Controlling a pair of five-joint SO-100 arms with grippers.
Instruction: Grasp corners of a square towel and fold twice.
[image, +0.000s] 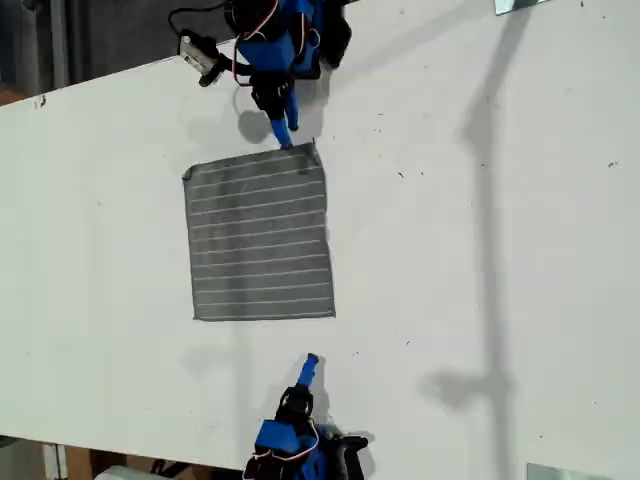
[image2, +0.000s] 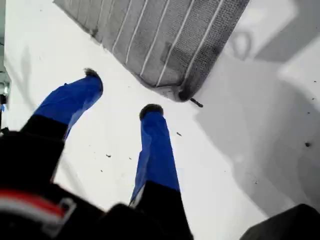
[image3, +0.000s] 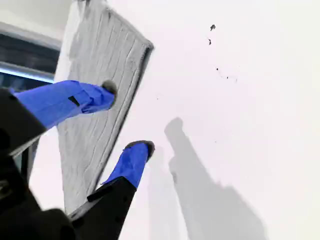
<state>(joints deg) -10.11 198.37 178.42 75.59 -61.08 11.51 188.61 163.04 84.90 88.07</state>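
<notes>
1. In the exterior view the towel (image: 260, 235) lies flat and open on the white worktop (image: 480, 250), about in the middle, a little toward the exterior view's left. Its pale stripes run across the picture. My first end effector (image: 311, 360) is at the bottom of this view. It is near the towel's lower right corner (image: 331, 313) but apart from it, with bare worktop between them. My second end effector (image: 284, 138) comes down from the top of this view. Its tip is at the towel's upper edge, just beside the upper right corner (image: 314, 148).

2. In the first wrist view my first end effector (image2: 121, 92) has its two blue fingers wide apart and nothing between them. Both tips are over bare worktop. The towel (image2: 160, 35) lies ahead, and its nearest corner (image2: 179, 92) is close to one fingertip without touching it.

3. In the second wrist view my second end effector (image3: 126, 116) is also spread, with no cloth pinched. One finger is over the towel (image3: 85, 150) and the other is over the worktop just beside the hem. I cannot tell if the tips touch anything. A corner (image3: 148, 47) lies further ahead.
</notes>
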